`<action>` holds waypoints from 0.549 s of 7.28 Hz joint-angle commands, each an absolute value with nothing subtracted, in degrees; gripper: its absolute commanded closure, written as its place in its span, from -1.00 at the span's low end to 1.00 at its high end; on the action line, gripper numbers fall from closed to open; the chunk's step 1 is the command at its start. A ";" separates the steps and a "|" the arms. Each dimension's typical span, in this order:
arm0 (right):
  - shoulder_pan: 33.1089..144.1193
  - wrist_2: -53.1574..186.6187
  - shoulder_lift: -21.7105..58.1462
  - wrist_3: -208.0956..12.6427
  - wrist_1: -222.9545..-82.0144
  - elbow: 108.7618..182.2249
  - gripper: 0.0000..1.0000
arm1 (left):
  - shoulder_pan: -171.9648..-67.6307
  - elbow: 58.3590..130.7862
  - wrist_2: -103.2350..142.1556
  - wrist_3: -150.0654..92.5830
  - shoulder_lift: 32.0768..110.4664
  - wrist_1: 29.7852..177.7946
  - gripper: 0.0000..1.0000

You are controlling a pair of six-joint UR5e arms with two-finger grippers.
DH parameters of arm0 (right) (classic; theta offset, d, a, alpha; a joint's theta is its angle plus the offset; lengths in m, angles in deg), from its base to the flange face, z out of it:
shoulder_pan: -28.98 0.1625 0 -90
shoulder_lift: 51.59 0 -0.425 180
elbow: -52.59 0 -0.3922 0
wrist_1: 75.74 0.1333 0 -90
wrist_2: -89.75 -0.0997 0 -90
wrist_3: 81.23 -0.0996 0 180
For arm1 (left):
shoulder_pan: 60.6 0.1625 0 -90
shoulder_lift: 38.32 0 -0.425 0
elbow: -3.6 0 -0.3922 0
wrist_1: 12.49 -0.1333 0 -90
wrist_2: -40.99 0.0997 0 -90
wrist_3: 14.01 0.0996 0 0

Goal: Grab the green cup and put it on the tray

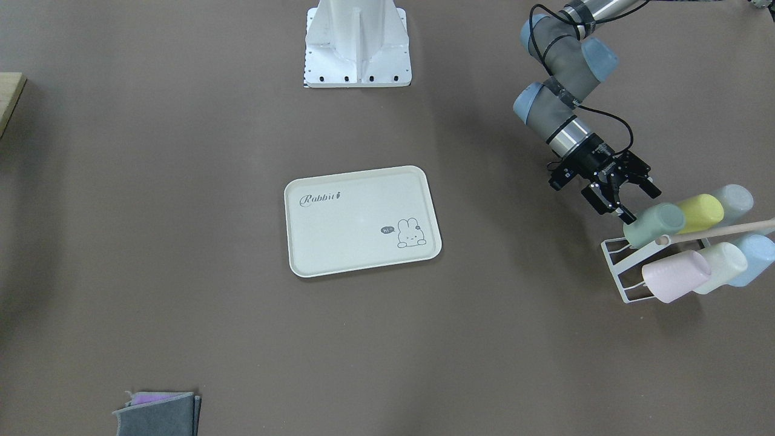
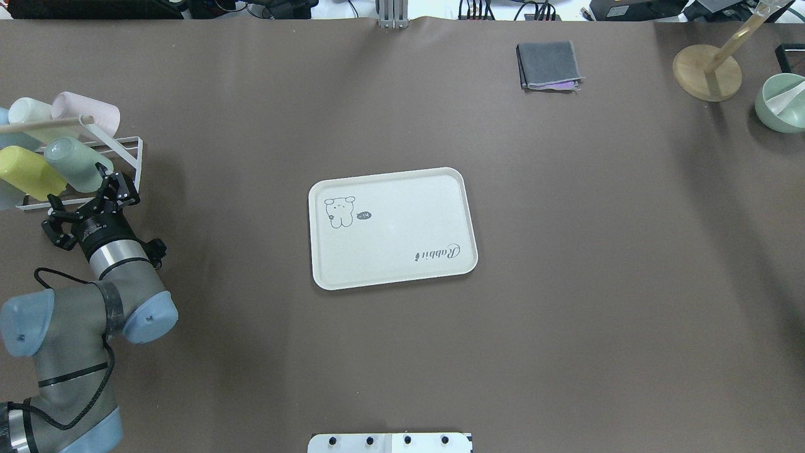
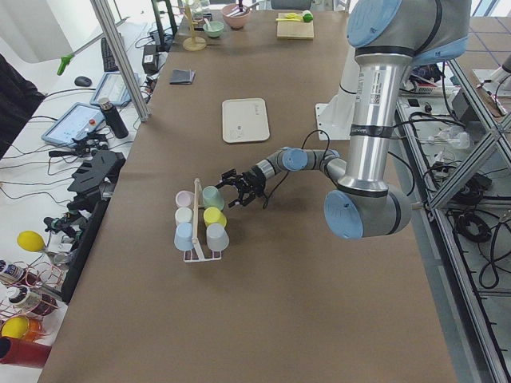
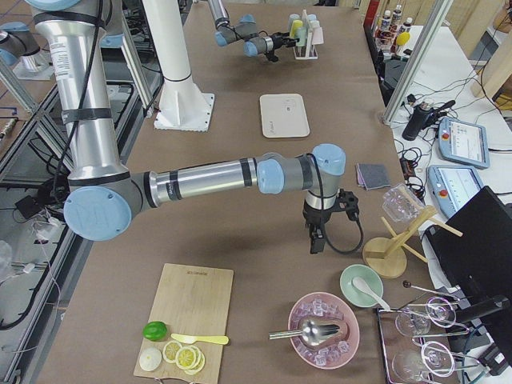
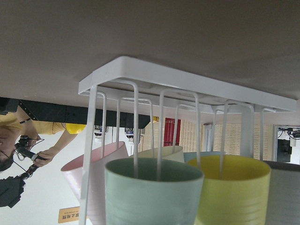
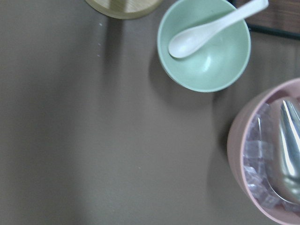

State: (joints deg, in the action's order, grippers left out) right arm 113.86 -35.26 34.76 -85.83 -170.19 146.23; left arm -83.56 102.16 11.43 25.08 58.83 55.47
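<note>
The green cup [image 1: 655,224] hangs upside down on a white wire rack [image 1: 616,266] at the table's end, and also shows in the overhead view [image 2: 75,165] and close up in the left wrist view [image 5: 154,192]. My left gripper [image 1: 639,204] is open right at the cup's side, one fingertip [image 1: 627,215] next to it; it holds nothing. The cream Rabbit tray [image 1: 357,230] lies empty at mid-table [image 2: 402,207]. My right gripper [image 4: 328,238] hovers far away near a green bowl; it is open.
The rack also carries a yellow cup [image 1: 702,212], a pink cup [image 1: 675,275], a pale mint cup [image 1: 723,263] and a blue cup [image 1: 754,257], under a wooden rod [image 1: 720,232]. A folded grey cloth [image 2: 548,65], a wooden stand [image 2: 707,71] and a green bowl with spoon [image 6: 204,44] are elsewhere.
</note>
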 commanded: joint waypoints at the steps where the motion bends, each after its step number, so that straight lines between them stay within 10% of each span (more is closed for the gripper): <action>1: 116.96 -39.61 40.15 -85.36 -170.13 146.54 -1.00 | -83.72 100.99 11.37 24.84 58.88 55.80 -0.96; 4: 118.80 -41.56 43.15 -81.34 -170.13 147.16 -1.00 | -84.33 100.55 11.46 24.93 58.88 56.07 -0.95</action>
State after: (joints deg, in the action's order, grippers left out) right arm 117.93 -40.93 42.05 -83.73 -170.10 147.07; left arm -84.11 100.62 11.39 24.94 58.88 55.99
